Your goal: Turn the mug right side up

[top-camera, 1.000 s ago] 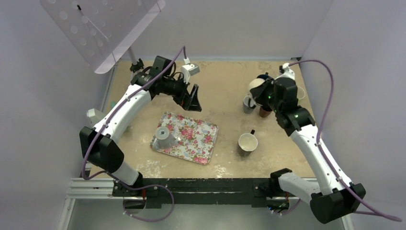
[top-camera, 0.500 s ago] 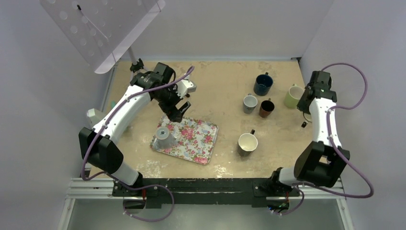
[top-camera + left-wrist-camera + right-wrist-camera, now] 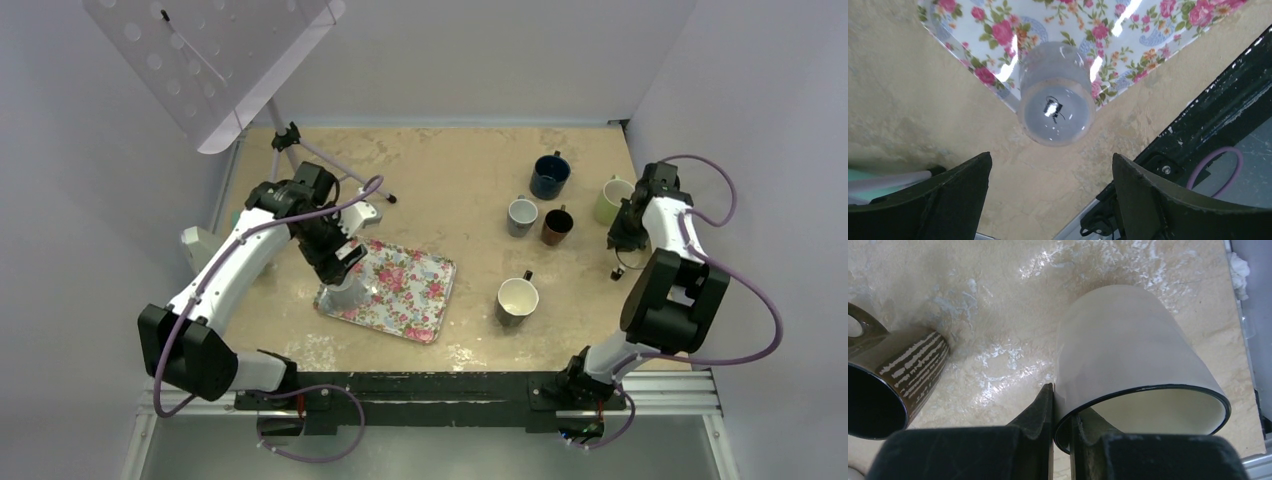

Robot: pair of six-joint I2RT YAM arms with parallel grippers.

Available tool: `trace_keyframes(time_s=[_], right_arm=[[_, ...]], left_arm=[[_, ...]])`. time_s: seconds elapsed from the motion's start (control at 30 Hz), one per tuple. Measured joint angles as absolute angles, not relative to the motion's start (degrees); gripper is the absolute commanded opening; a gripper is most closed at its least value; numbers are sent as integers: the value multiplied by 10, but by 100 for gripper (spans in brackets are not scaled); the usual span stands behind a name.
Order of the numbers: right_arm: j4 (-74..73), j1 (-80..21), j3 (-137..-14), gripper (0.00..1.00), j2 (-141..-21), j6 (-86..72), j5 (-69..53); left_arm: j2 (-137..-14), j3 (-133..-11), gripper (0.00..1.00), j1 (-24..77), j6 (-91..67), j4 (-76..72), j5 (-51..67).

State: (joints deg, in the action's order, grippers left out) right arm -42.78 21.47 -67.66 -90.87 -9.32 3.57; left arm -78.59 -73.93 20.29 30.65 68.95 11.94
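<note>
A grey mug (image 3: 1056, 107) stands upside down, base up, on the near left corner of the floral tray (image 3: 1128, 30). In the top view the mug (image 3: 346, 293) is partly covered by my left gripper (image 3: 338, 262), which hangs just above it. In the left wrist view the left gripper (image 3: 1050, 160) is open, with its fingers wide apart and nothing between them. At the right edge of the table my right gripper (image 3: 1063, 405) is shut on the wall of a white mug (image 3: 1128, 350), with one finger inside the rim and one outside.
A dark blue mug (image 3: 549, 175), a grey mug (image 3: 521, 214), a brown mug (image 3: 555, 226) and a black mug with a white inside (image 3: 517, 298) stand upright right of the tray (image 3: 420, 290). A tripod (image 3: 290, 140) holding a perforated panel stands at the back left.
My left arm has come down from the back of the table to just above the upturned mug. My right arm has swung from the middle mugs to the right edge.
</note>
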Motion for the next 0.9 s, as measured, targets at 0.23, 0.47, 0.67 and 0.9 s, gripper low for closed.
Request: trace_keyframes(time_s=[0.23, 0.47, 0.67, 0.9], right_arm=[[-414, 218, -677, 8, -942, -92, -6], [-392, 218, -684, 31, -964, -91, -11], [-383, 218, -684, 61, -980, -91, -3], [-384, 219, -686, 65, -961, -90, 17]], left_arm=[[-739, -638, 77, 132, 308, 682, 142], [-712, -534, 82, 121, 311, 634, 136], [-712, -468, 68, 127, 307, 552, 130], [-721, -437, 50, 136, 309, 463, 122]])
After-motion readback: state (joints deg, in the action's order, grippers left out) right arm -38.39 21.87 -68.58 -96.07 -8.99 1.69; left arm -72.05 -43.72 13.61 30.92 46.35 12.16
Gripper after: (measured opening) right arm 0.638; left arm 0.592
